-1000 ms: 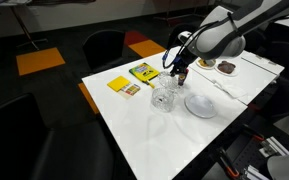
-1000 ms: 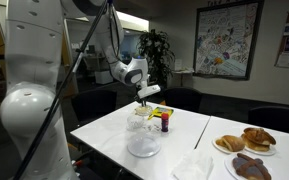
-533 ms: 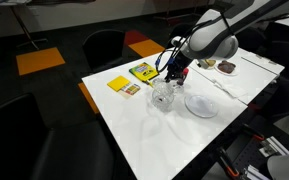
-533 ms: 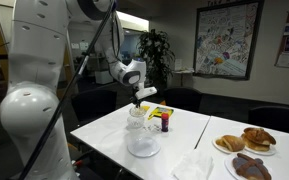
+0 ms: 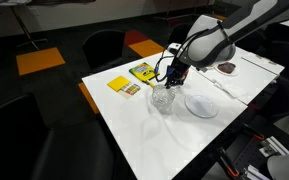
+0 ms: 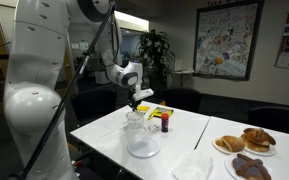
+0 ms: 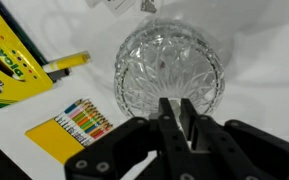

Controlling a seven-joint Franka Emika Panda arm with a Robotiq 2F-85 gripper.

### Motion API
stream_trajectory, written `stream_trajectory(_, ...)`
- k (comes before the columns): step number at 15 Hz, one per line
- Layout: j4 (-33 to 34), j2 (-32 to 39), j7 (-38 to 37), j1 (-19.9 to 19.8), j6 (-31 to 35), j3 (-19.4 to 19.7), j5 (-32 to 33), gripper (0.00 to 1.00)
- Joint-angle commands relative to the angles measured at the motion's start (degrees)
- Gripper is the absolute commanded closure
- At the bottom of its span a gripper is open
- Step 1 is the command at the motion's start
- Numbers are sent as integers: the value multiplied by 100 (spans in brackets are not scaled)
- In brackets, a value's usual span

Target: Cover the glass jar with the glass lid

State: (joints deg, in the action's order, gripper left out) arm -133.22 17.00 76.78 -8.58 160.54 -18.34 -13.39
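The white counter (image 5: 144,130) runs past the frame edges in both exterior views. My arm (image 5: 219,40) reaches in with its base cut off. A wide whitish dish (image 5: 201,105) sits near the glass jar (image 5: 162,98), which stands on the counter directly under the tool (image 6: 140,100). The tool's fingers (image 7: 174,112) are pinched nearly together on a pale clear piece, the glass lid (image 6: 144,94), held above the jar. In the wrist view I cannot separate lid from jar (image 7: 169,65); the cut-glass pattern blurs both. 1 crayon box (image 7: 4,60) is cropped at the edge, and 1 small yellow pack (image 7: 72,125) lies beside it.
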Motion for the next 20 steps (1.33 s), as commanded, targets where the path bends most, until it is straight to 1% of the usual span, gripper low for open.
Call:
stream_trajectory(1, -27, 5, -321, 277, -38, 384, 467, 96)
stream_trajectory(4, 1, 65, -503, 370, -23, 501, 759, 96)
stream_trajectory(7, 24, 103, -560, 399, 28, 510, 889, 96)
stream_trajectory(17, 41, 199, -568, 426, 89, 490, 928, 96)
stream_trajectory(18, 33, 199, -570, 422, 119, 483, 924, 60)
stream_trajectory(19, 29, 195, -579, 421, 139, 484, 924, 58)
stream_trajectory(20, 29, 178, -611, 441, 155, 511, 960, 53)
